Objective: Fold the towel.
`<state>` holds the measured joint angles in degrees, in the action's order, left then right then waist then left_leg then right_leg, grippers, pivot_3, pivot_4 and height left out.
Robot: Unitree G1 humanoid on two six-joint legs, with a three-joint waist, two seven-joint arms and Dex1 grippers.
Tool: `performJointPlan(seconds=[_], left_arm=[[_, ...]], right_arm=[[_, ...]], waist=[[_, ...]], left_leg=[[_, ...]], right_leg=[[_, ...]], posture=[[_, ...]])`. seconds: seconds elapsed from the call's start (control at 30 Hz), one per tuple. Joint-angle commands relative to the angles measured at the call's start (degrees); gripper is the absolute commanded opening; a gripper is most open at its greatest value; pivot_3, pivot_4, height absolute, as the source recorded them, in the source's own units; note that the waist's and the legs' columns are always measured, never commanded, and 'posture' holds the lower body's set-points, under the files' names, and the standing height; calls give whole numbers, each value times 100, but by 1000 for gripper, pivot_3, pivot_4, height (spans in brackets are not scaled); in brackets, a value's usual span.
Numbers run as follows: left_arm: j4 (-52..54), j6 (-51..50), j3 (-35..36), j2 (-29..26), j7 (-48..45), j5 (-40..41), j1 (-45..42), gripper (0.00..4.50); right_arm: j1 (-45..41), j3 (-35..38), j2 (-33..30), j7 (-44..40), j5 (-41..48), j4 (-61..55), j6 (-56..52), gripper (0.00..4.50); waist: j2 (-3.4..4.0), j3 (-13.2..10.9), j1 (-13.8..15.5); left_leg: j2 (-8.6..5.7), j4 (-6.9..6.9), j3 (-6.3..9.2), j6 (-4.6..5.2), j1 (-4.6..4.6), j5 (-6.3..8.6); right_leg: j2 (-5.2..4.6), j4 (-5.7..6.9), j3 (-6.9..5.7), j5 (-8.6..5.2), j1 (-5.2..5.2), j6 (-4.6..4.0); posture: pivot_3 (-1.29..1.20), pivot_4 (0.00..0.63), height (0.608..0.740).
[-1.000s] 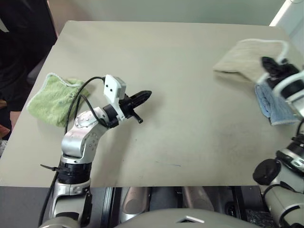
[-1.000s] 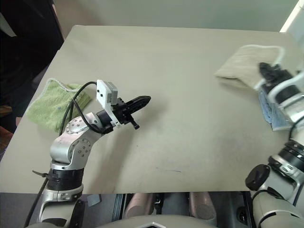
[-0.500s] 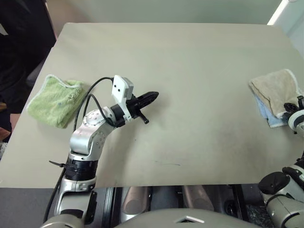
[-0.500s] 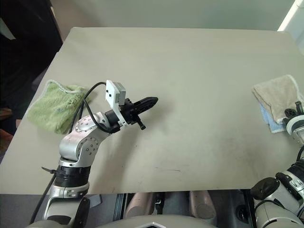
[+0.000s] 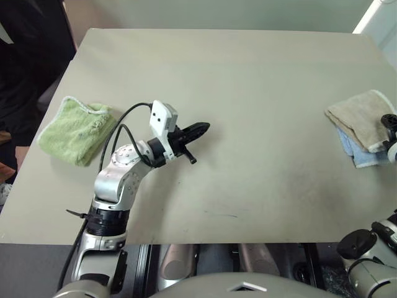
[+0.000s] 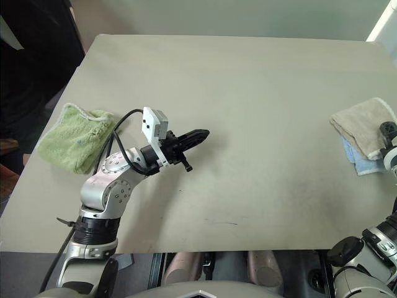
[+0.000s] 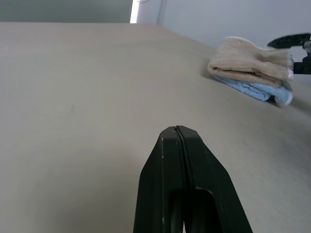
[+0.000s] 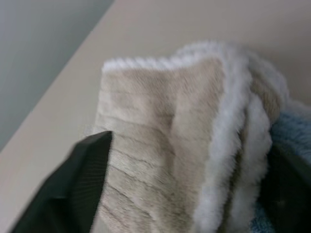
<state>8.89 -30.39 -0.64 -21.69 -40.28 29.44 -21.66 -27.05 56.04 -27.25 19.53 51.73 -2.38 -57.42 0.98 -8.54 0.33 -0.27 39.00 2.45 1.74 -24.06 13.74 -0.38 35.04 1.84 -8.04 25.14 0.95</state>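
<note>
Big and plain, the pale grey tabletop (image 5: 248, 93) holds the folded beige towel with white edging (image 5: 360, 118) at its right edge, on top of a light blue folded towel (image 5: 356, 152). I think the fold is done.

From the left wrist, the left gripper (image 7: 181, 145) is clenched, pointing level over bare tabletop.

From the right wrist, the right gripper (image 8: 194, 179) has its black fingers (image 8: 73, 189) spread around the towel; it should back away next

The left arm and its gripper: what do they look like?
The left arm has silver metal housings joined by black rings. A white camera box sits on the wrist, and a black cable loops from it. The left gripper has two black, tapered fingers.
</note>
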Motion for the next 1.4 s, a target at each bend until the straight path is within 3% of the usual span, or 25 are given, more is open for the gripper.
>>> performJointPlan(seconds=[0.03, 0.27, 0.43, 0.5, 0.57, 0.7, 0.93, 1.2, 1.4], left_arm=[[29, 115, -4, 21, -143, 29, -137, 0], [-250, 210, -66, 53, -270, -85, -318, 0], [-544, 533, -113, 66, -254, -376, -434, 0], [-599, 689, -123, -21, -271, -541, -409, 0], [-621, 796, -111, -139, -318, -651, -349, 0], [-553, 931, -13, -422, -429, -770, -116, 0], [-388, 959, 577, -845, -620, -446, 406, 0], [-67, 883, 697, -920, -539, -470, 881, 0], [78, 735, 709, -919, -452, -411, 969, 0]], right_arm=[[25, 262, -91, 232, 87, -558, 376, 4473], [416, 185, -348, 213, -307, -815, 921, 4473], [1106, -1414, -818, -1329, -485, -1805, 961, 4473], [1606, -2589, -1130, -2535, -541, -2538, 1075, 4473], [1857, -3310, -1228, -3242, -524, -2931, 1195, 4473], [1677, -4210, -1026, -3885, -718, -2770, 1461, 4473], [1005, -5643, -490, -4464, -1911, -1663, 2264, 4473], [506, -6143, -85, -4831, -2916, -370, 3129, 4473], [688, -6156, 76, -4882, -3237, -381, 3374, 4473]], waist=[[0, 0, 7], [0, 0, 32], [12, 1, -17], [12, 1, -44], [9, 1, -56], [10, 1, -45], [5, 4, -16], [4, 4, -2], [4, 4, -8]], left_leg=[[0, 0, 1, 0, 0, 0], [0, 2, 0, 3, 0, 3], [0, 1, -6, 0, 1, 5], [1, 2, -5, -3, 2, 6], [7, 0, -4, -6, 5, 6], [4, 2, -2, -15, -1, -1], [0, 14, 1, -6, -4, 4], [1, 12, 5, -7, -4, 4], [4, 6, 6, -13, -3, 7]], right_leg=[[0, 0, 0, 0, -1, 0], [-2, -1, 0, -5, -2, 9], [0, 1, 0, -17, 1, 30], [6, -2, 1, -18, 0, 28], [14, -1, -1, -24, -1, 18], [17, -3, 0, -37, -1, 14], [8, -9, 2, -22, -4, 1], [5, -6, -2, -1, -1, -50], [5, -1, -9, -5, 3, -62]], posture=[[0, 150, 735], [0, 150, 735], [0, 150, 735], [0, 150, 735], [0, 150, 735], [0, 150, 735], [0, 150, 735], [0, 150, 735], [0, 150, 735]])
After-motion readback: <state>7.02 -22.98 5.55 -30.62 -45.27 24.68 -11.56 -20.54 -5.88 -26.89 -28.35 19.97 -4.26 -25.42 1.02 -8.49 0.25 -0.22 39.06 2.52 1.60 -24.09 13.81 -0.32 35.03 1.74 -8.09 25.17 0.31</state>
